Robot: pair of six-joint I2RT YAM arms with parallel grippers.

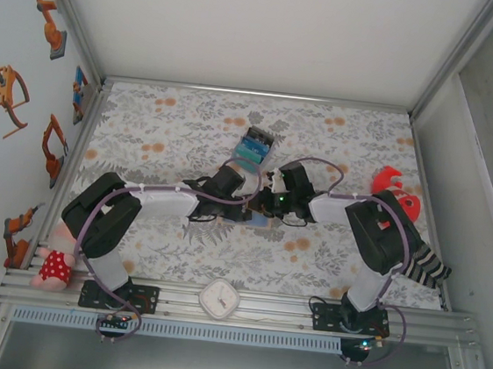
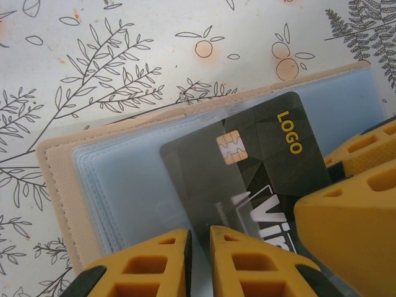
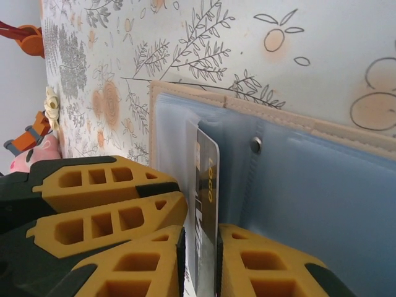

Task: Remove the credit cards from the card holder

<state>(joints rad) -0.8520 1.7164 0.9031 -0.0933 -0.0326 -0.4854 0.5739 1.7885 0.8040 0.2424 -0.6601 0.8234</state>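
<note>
**Credit card** [image 2: 260, 161]: 1 dark card with a gold chip and yellow "LOGO". Its long axis runs away from both pincers, with the chip end farthest from the fingertips and the near end between them. From the right wrist [image 3: 207, 179] it shows almost edge-on.

**Card holder** [image 2: 59, 185]: lies open and flat on the flowered cloth [image 2: 124, 55], just ahead of the fingertips, tan rim outermost. The card lies over its clear sleeves. Its snap stud [image 3: 257, 145] lies ahead of the right pincer. Whether the chip end sits inside a sleeve cannot be told.

**Right pincer** [image 3: 202, 232]: jaws narrow, 1 finger by each face of the card, not yet holding it.

**Left pincer** [image 2: 199, 238]: jaws narrow, just beside the right pincer's fingers [image 2: 346, 216]. Whether it grips anything cannot be told.

**Teal-and-black block** [image 1: 253, 147]: 1 block beyond both pincers, apart from the holder.
</note>
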